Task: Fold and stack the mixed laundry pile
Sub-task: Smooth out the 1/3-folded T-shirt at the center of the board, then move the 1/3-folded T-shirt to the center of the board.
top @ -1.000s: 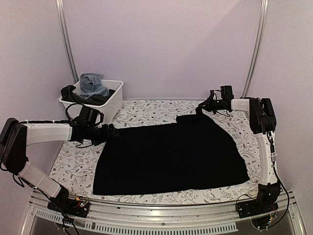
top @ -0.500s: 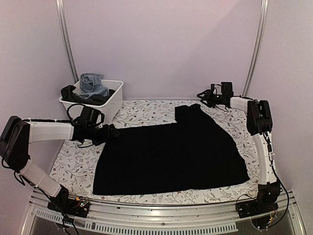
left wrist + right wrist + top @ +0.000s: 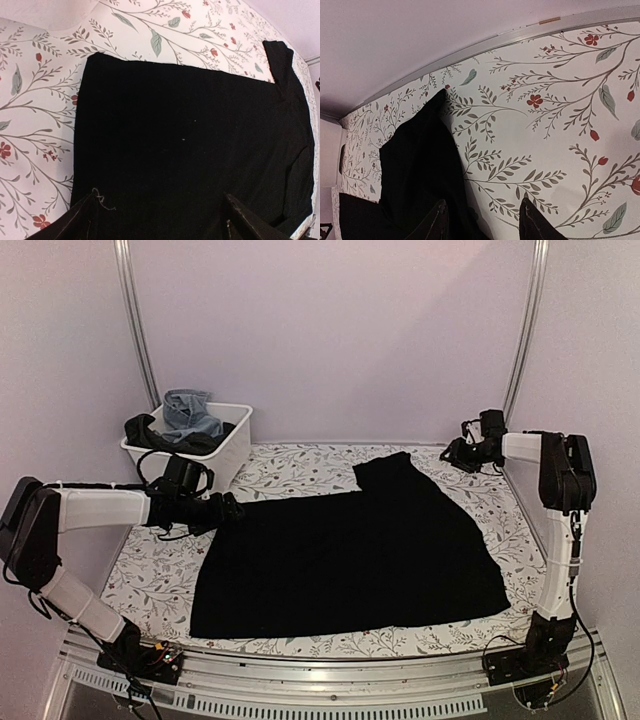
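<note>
A large black cloth (image 3: 350,560) lies spread flat on the flowered table (image 3: 150,580), with a narrow flap (image 3: 385,468) reaching toward the back. My left gripper (image 3: 228,510) hovers open at the cloth's far left corner; in the left wrist view its fingers (image 3: 245,222) straddle bare black fabric (image 3: 190,130) and the gripper (image 3: 160,217) grips nothing. My right gripper (image 3: 452,453) stands open at the back right, clear of the flap. The right wrist view shows that gripper (image 3: 485,217) empty over the tabletop beside the cloth's edge (image 3: 420,170). Light blue jeans (image 3: 190,412) and dark clothes (image 3: 150,430) sit in the bin.
The white plastic bin (image 3: 232,445) stands at the back left, close behind my left arm. Metal posts (image 3: 520,340) rise at both back corners, with the wall just behind my right gripper. A metal rail (image 3: 330,680) runs along the table's near edge.
My right gripper opened, let go of the cloth's far flap, and swung right toward the back corner. The flap dropped flat onto the table. The left arm stayed put.
</note>
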Motion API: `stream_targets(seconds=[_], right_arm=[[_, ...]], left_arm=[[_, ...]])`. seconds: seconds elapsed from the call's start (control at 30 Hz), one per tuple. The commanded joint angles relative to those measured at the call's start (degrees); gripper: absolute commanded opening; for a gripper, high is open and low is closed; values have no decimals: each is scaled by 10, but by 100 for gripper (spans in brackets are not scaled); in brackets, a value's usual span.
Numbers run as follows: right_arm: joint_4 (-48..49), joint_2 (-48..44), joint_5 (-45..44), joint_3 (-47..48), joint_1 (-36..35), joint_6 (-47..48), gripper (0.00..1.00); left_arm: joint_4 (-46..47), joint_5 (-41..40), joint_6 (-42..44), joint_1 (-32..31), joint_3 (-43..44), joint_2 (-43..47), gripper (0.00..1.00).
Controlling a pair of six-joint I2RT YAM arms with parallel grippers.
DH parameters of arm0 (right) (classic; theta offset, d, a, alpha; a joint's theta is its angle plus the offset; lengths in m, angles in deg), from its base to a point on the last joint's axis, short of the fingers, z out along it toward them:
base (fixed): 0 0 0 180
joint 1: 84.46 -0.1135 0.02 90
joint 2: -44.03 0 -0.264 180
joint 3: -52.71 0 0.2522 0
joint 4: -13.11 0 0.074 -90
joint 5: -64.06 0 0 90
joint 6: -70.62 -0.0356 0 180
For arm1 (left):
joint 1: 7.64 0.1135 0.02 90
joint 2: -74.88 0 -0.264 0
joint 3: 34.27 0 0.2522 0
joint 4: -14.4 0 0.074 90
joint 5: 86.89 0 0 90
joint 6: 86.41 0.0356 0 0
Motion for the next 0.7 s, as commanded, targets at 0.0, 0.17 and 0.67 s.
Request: stream_targets(seconds=[0.0, 0.17, 0.67], right_arm=[[-41, 1, -20, -19, -16, 78, 47], [-56, 9, -14, -20, -35, 109, 47], [-105, 54, -135, 15, -67, 127, 22]], left_arm=[[-5, -2, 15, 7, 16, 11, 83], [-16, -11, 24, 7, 25, 5, 84], [-28, -26, 37, 8, 39, -7, 83]])
